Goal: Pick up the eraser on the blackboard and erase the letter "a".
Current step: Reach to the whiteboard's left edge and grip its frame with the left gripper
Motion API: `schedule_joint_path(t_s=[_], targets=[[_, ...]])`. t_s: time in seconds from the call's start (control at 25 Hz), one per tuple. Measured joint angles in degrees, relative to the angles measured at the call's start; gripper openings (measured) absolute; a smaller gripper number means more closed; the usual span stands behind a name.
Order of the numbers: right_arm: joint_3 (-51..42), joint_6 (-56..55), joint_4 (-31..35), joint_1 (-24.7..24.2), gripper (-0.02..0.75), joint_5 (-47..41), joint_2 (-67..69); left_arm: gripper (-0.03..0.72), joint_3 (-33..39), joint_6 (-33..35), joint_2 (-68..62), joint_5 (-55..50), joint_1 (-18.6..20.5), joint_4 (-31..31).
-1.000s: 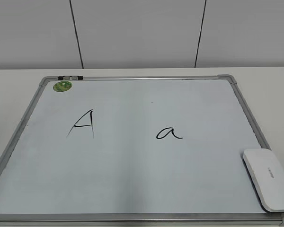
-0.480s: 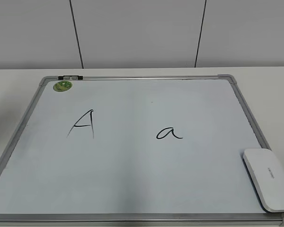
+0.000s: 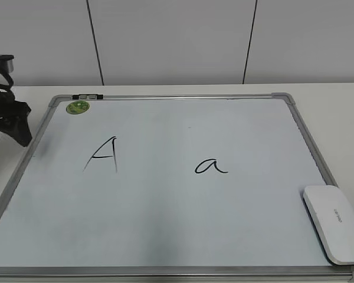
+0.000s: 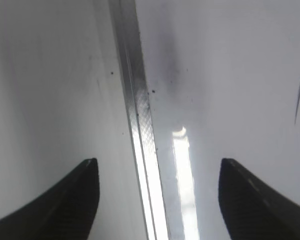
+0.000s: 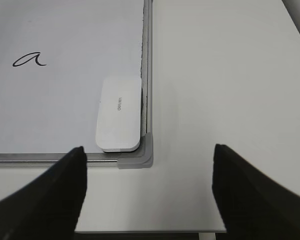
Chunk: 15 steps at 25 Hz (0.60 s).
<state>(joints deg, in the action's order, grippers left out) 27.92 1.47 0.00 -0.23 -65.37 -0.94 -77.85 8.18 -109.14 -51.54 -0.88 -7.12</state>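
Observation:
The blackboard [image 3: 183, 236] is a white board with a silver frame lying flat on the table. The cursive letter "a" [image 3: 210, 166] is at its centre right; it also shows in the right wrist view [image 5: 29, 60]. The white eraser [image 3: 336, 223] lies flat at the board's near right corner, also seen in the right wrist view [image 5: 119, 113]. My left gripper [image 3: 10, 121] is open and empty, hovering over the board's left frame edge [image 4: 140, 120]. My right gripper [image 5: 147, 170] is open and empty, above the table just off that corner, out of the exterior view.
A capital "A" [image 3: 103, 155] is written on the board's left half. A green round sticker [image 3: 78, 107] and a black clip [image 3: 87, 96] sit at the far left corner. The white table [image 5: 220, 90] extends right of the board; its near edge shows below.
My left arm has come into the exterior view at the far left, beside the board's left edge. The eraser and letters have not moved.

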Motion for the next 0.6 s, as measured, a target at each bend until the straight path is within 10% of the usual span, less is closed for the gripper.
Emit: schedule_joint_path(t_s=[0.6], targets=[[0.00,0.00,0.00,0.00,0.581,0.00,0.00,0.463,-1.05,8.06,-6.69,3.78,4.05,-7.63]])
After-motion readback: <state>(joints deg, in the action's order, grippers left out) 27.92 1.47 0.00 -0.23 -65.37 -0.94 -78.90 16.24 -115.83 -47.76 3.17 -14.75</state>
